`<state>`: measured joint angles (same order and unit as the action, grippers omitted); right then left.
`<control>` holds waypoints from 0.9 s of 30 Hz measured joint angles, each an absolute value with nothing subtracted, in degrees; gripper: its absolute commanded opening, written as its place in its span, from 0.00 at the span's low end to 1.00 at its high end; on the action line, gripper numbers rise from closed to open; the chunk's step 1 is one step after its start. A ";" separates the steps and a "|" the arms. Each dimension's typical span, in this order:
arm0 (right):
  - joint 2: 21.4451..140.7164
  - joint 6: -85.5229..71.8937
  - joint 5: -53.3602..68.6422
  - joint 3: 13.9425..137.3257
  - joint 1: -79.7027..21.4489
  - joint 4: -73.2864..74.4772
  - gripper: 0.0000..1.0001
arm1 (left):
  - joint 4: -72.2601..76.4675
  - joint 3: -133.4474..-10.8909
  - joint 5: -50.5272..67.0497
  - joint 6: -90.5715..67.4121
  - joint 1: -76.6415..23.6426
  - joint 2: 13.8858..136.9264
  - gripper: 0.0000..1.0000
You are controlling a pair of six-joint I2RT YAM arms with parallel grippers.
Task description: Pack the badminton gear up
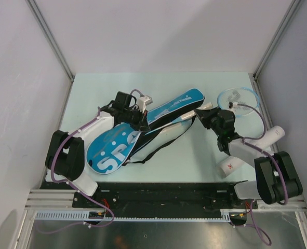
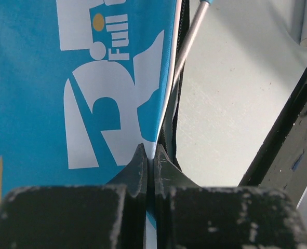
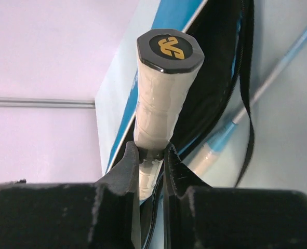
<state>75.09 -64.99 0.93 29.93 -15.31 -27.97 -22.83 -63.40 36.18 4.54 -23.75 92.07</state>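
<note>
1. Tabletop (image 1: 195,161), near edge: the wide end of the blue racket cover (image 1: 111,150) lies at 7 o'clock. White letters "SP" show in the top view; the rest of the word is hidden. The cover runs diagonally toward 1 o'clock. Its black strap (image 1: 166,142) trails along the 4 o'clock side.
2. Left fingers (image 2: 137,171): pressed together on the cover's white-piped edge, about mid-length. The left wrist view shows a large white "R" and the small word "Full" on the blue fabric. A thin metal racket shaft (image 2: 187,49) lies just beside this edge, at 1 o'clock.
3. Right fingers (image 3: 126,166): clamped on a white-wrapped racket handle (image 3: 158,104) at the cover's narrow end. The black butt cap (image 3: 169,46) carries a gold emblem, not readable as letters. It points away from the cover's dark opening.
4. Far corner, 2 o'clock: a light-blue racket head (image 1: 239,106) lies flat.
</note>
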 measured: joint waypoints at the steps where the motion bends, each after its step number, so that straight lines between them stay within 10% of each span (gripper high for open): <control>1: 76.38 -64.79 0.69 31.27 -15.79 -28.42 0.00 | -22.98 -63.40 36.10 4.58 -23.75 92.01 0.00; 12: 95.22 -67.59 -0.95 37.87 -18.33 -37.34 0.02 | -28.45 -63.40 34.72 4.97 -25.47 89.54 0.01; 27: 103.74 -66.72 1.91 48.51 -19.55 -41.58 0.31 | -31.07 -65.95 38.87 -1.15 -24.14 86.26 0.00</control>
